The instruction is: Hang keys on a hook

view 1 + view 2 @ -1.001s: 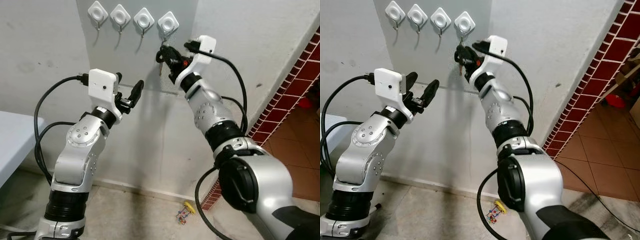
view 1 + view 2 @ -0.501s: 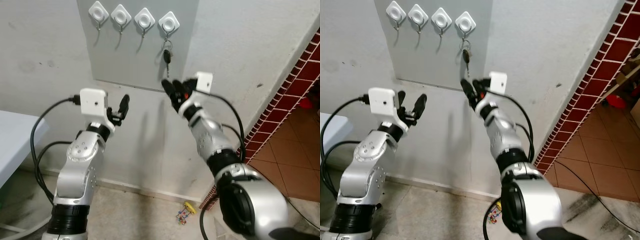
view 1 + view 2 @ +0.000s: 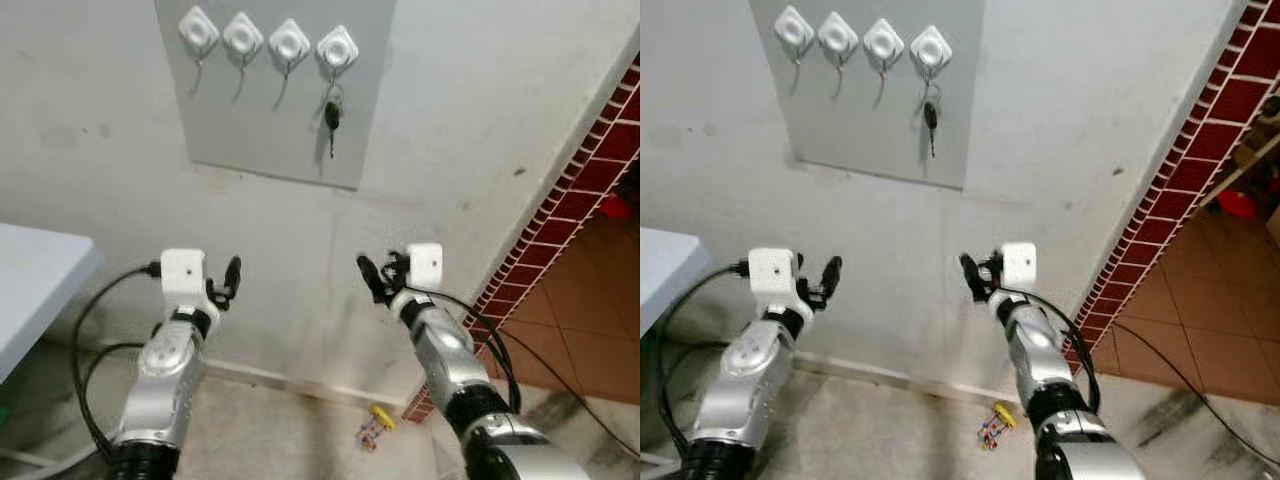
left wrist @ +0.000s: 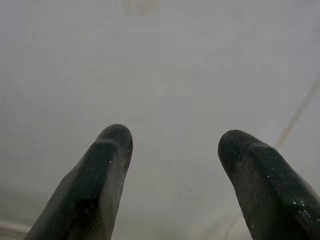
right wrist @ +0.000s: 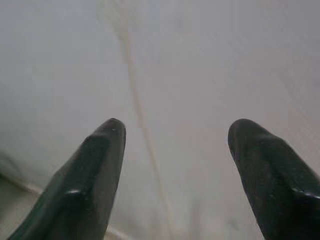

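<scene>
A black-headed key (image 3: 331, 118) hangs from the rightmost white hook (image 3: 338, 47) on a grey wall panel (image 3: 275, 130). Three more white hooks (image 3: 243, 36) to its left are bare. My right gripper (image 3: 372, 278) is low, well below the key, open and holding nothing; its wrist view has its fingertips (image 5: 102, 150) spread before plain wall. My left gripper (image 3: 230, 276) is equally low to the left, open and holding nothing, its fingertips (image 4: 110, 150) apart against the wall.
A small coloured toy (image 3: 372, 424) lies on the floor by the wall base. A red-tiled brick wall (image 3: 560, 240) runs along the right. The corner of a white table (image 3: 35, 280) juts in at the left.
My right gripper let go of the key at the rightmost hook and dropped away with its fingers apart. The left arm lowered too. The key now hangs free.
</scene>
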`<state>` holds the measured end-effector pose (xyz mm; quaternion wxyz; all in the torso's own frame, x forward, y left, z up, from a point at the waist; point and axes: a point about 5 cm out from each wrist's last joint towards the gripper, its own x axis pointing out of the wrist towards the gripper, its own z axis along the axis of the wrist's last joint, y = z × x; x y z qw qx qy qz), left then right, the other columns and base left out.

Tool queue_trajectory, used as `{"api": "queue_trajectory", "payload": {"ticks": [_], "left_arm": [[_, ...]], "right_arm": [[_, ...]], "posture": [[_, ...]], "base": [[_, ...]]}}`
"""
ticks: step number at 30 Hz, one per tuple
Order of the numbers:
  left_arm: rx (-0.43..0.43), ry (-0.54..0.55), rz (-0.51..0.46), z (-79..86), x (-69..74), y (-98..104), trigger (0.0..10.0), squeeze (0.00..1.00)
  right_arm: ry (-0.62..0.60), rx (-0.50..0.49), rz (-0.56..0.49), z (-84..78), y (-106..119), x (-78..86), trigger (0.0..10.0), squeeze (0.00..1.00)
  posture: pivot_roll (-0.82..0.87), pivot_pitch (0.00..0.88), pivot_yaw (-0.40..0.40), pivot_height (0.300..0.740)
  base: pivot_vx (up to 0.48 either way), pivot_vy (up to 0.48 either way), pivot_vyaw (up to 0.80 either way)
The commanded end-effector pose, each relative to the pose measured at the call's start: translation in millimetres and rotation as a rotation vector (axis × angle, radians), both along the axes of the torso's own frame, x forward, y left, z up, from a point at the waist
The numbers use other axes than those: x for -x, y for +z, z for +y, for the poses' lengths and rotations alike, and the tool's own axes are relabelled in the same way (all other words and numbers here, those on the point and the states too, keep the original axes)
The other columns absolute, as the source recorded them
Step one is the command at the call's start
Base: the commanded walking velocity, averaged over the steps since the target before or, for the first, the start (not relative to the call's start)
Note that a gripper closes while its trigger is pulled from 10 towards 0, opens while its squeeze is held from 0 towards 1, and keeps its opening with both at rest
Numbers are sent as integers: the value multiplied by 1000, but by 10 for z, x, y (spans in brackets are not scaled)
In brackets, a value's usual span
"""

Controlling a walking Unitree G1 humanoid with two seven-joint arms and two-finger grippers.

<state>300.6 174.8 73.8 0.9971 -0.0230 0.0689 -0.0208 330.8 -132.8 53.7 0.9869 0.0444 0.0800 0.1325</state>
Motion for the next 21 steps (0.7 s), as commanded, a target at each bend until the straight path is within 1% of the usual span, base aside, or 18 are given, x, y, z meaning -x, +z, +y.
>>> {"api": "queue_trajectory", "payload": {"ticks": [1,2,3,4,5,6,8,9,10,11,12,13,15,16,18,19,21], "left_arm": [[-54,21,160,64,162,-498,10000,0],[-54,21,160,64,162,-498,10000,0],[-50,23,208,76,222,-622,10000,0],[-35,26,230,83,255,-682,10000,0],[-13,37,268,106,334,-795,10000,0],[23,43,303,119,390,-871,10000,0],[48,56,343,138,460,-956,10000,0],[36,69,372,154,502,-1004,10000,0],[6,85,436,172,604,-1111,10000,0],[6,85,436,172,604,-1111,10000,0],[11,80,463,161,679,-1177,10000,0],[18,78,466,156,694,-1191,10000,0],[10,77,524,142,805,-1288,10000,0],[5,81,568,138,909,-1365,10000,0],[43,109,596,144,1007,-1426,10000,0],[48,121,621,146,1066,-1463,10000,0],[48,124,627,147,1081,-1472,10000,0]], "right_arm": [[-52,142,203,-236,-505,374,10000,1000],[-52,142,203,-236,-505,374,10000,1000],[-61,166,261,-285,-623,483,10000,1000],[-63,171,289,-299,-677,536,10000,1000],[-67,223,336,-340,-780,647,10000,1000],[-61,251,366,-357,-845,720,10000,1000],[-56,288,408,-379,-922,810,10000,1000],[-61,292,430,-392,-959,854,10000,1000],[-56,311,473,-416,-1035,956,10000,1000],[-56,311,473,-416,-1035,956,10000,1000],[-62,335,506,-443,-1095,1043,10000,1000],[-66,340,514,-450,-1109,1063,10000,1000],[-67,344,559,-473,-1177,1169,10000,1000],[-59,376,598,-496,-1240,1273,10000,1000],[-67,380,644,-522,-1302,1384,10000,1000],[-72,386,665,-541,-1331,1442,10000,1000],[-72,388,670,-544,-1338,1457,10000,1000]], "posture": [[-111,0,-4,732],[-111,0,-4,732],[-115,0,-1,732],[-116,0,0,732],[-119,0,4,732],[-122,0,6,732],[-123,0,9,732],[-124,0,10,732],[-128,0,12,732],[-128,0,12,732],[-129,0,12,732],[-129,0,12,732],[-129,0,11,732],[-129,0,10,732],[-129,0,7,732],[-128,0,6,732],[-128,0,6,732]], "base": [[0,0,0],[0,0,0],[0,0,0],[0,0,0],[0,0,0],[0,0,0],[0,0,0],[0,0,0],[0,0,0],[0,0,0],[0,0,0],[0,0,0],[0,0,0],[0,0,0],[0,0,0],[0,0,0],[0,0,0]]}}
